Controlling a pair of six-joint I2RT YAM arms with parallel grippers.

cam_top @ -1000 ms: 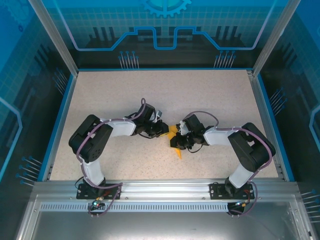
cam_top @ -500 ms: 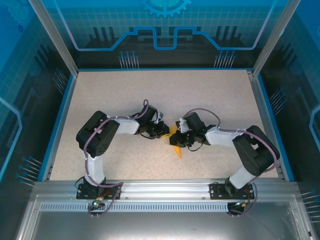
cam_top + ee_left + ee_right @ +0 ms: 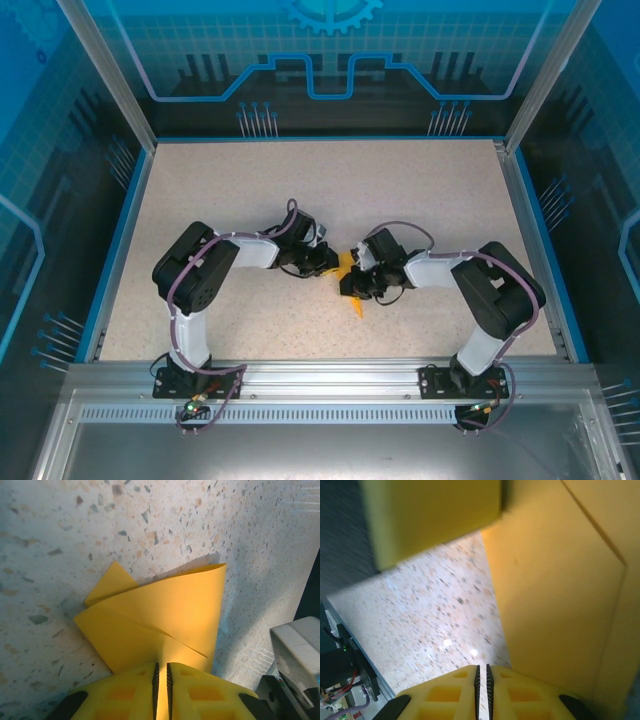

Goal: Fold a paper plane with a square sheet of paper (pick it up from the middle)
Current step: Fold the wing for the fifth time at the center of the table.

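- Elbow of the right arm (image 3: 497, 290) sits a little farther left and farther from the near edge than half a second ago. The left arm (image 3: 200, 275) has kept its pose.
- Same spot as before for the paper plane (image 3: 357, 300): mid-desk toward the near side, between the two wrists, with its pointed tip aimed at the near edge.
- The speckled desk (image 3: 400, 190) carries it. A blue rim (image 3: 120, 250) borders the desk, and blue patterned panels stand around it.
- Seen from above, both black wrists cover most of the orange-yellow paper, so its tip and a small patch are what show.
- The left jaws are clenched on the plane. In the left wrist view the creased layers (image 3: 160, 610) run straight into the thin slit between the yellow pads (image 3: 195, 690), and one flap curls up on the right.
- The right jaws are pressed together to a thin slit. The paper (image 3: 555, 595) stands just right of them with its edge meeting the right pad (image 3: 520, 695); I cannot tell whether any of it is pinched.
- A blurred yellow block (image 3: 430, 520) sits at the upper left of that view.
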